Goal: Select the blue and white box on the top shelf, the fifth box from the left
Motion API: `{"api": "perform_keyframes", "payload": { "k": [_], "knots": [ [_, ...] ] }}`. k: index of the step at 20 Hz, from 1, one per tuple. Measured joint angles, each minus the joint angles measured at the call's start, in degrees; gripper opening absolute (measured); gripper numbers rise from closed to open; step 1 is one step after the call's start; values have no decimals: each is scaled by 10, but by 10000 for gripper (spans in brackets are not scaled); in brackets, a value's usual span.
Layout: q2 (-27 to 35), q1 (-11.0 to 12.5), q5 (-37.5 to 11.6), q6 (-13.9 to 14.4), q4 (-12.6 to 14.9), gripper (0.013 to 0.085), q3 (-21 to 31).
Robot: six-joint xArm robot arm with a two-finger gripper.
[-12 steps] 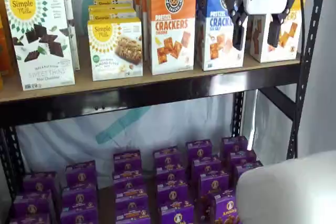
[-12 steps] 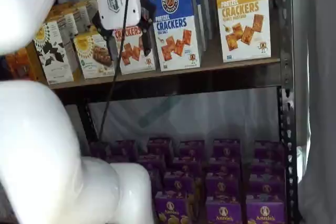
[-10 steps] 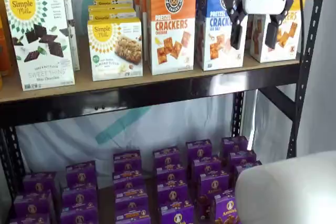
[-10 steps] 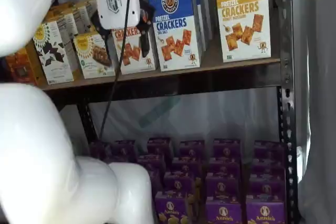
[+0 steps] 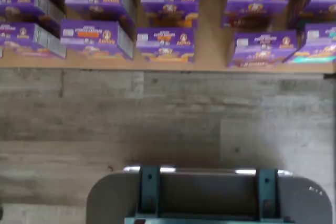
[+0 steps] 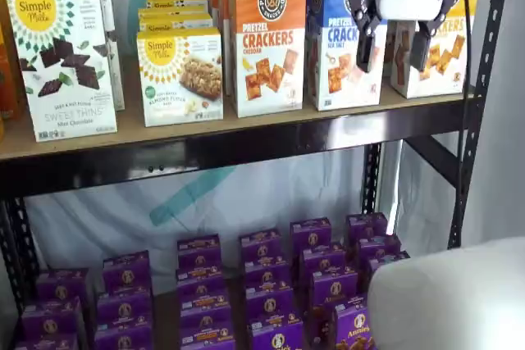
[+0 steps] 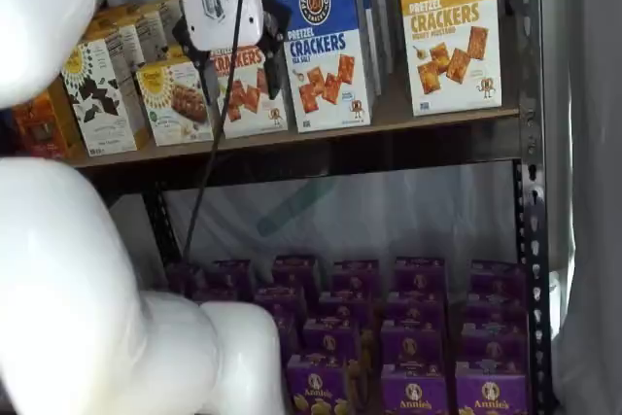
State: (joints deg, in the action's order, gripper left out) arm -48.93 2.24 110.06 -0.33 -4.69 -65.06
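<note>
While the gripper (image 6: 394,43) hangs in front of the top shelf (image 6: 246,141), its two black fingers (image 6: 365,38) are spread with a plain gap and pinch nothing; the blue and white box (image 6: 340,38) stands upright on that shelf, just behind the finger nearer the orange-topped carton (image 6: 267,38), with the yellow-topped carton (image 7: 449,31) on its other side; in the wrist view, small purple boxes (image 5: 97,38) sit in rows on the lower level above a grey plank floor (image 5: 157,119)
</note>
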Motion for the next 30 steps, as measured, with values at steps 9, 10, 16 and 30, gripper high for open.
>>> {"api": "perform_keyframes", "payload": {
  "k": [9, 10, 16, 30],
  "knots": [
    [62, 14, -98, -26, 39, 850, -41],
    [70, 19, -106, -30, 38, 850, -48],
    [119, 37, -135, -46, 24, 850, -93],
    [150, 38, -166, -46, 18, 850, -118]
  ]
}}
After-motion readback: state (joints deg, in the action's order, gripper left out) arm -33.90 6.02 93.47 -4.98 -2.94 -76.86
